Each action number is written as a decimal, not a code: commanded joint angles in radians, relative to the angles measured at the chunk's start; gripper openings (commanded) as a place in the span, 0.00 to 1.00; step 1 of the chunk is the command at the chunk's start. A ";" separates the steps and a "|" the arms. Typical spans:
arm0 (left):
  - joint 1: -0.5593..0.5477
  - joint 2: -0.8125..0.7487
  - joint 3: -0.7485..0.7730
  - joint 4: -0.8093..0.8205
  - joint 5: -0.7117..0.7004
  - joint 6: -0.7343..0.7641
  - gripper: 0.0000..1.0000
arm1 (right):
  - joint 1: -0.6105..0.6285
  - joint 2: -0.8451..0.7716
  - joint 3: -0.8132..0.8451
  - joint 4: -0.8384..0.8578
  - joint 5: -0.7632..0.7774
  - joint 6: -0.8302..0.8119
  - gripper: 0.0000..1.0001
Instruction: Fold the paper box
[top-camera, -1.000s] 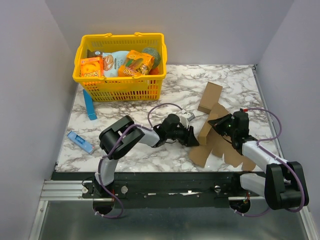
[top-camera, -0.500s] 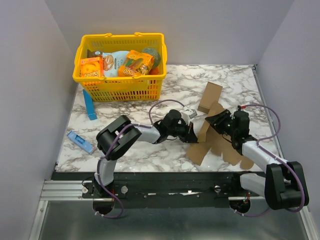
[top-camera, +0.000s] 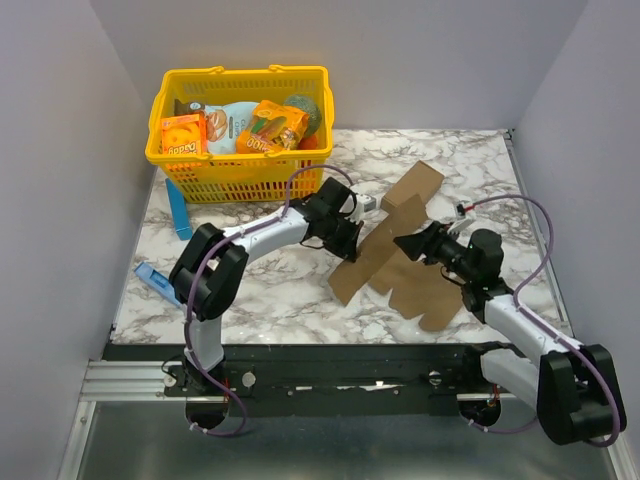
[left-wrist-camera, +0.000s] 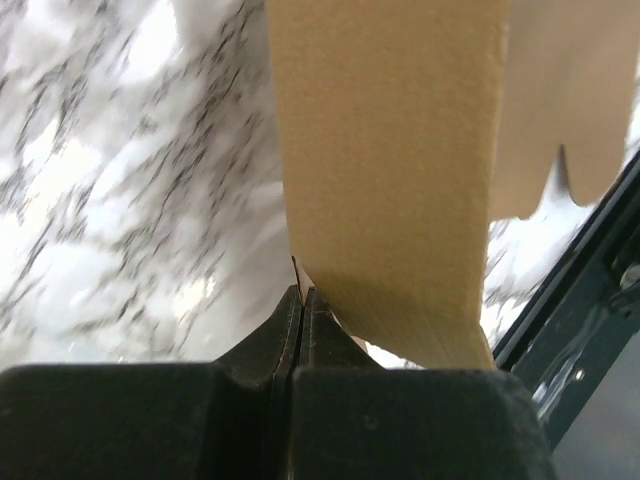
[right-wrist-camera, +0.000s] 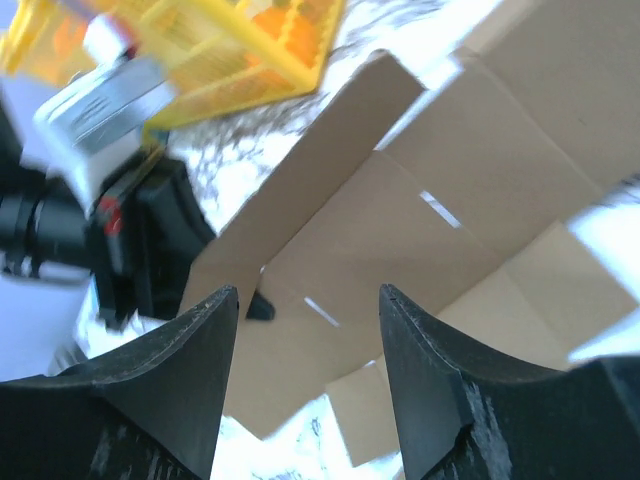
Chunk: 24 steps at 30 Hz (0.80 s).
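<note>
The paper box (top-camera: 392, 272) is a flat brown die-cut sheet with several flaps, held tilted over the marble table, its low end near the front. My left gripper (top-camera: 349, 246) is shut on the sheet's left edge. In the left wrist view the jaws (left-wrist-camera: 301, 292) meet on the thin cardboard (left-wrist-camera: 390, 150). My right gripper (top-camera: 403, 243) stands open just right of the sheet's middle, with nothing between its fingers. In the right wrist view the right gripper (right-wrist-camera: 305, 300) faces the creased panels (right-wrist-camera: 400, 230), with the left gripper (right-wrist-camera: 150, 245) behind them.
A brown cuboid carton (top-camera: 418, 187) lies just behind the sheet. A yellow basket (top-camera: 240, 160) of snack packs stands at the back left. A blue box (top-camera: 180, 210) stands below it and a blue packet (top-camera: 158, 283) lies near the left edge.
My left gripper shut on the sheet's edge and pulled it left and toward the back, lifting that side. My right gripper opened and let go of the sheet.
</note>
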<state>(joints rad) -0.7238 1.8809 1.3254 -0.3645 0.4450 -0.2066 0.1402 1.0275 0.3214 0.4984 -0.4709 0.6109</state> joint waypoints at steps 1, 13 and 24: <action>0.024 -0.026 0.050 -0.316 -0.078 0.159 0.00 | 0.146 0.005 0.016 0.031 -0.008 -0.171 0.66; 0.029 -0.045 0.057 -0.327 -0.121 0.157 0.00 | 0.392 0.134 0.153 0.031 0.186 -0.119 0.63; 0.030 -0.055 0.070 -0.333 -0.123 0.151 0.00 | 0.539 0.217 0.211 0.002 0.325 -0.109 0.62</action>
<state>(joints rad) -0.6968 1.8515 1.3800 -0.6476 0.3737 -0.0750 0.6498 1.2289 0.4896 0.5041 -0.2382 0.5064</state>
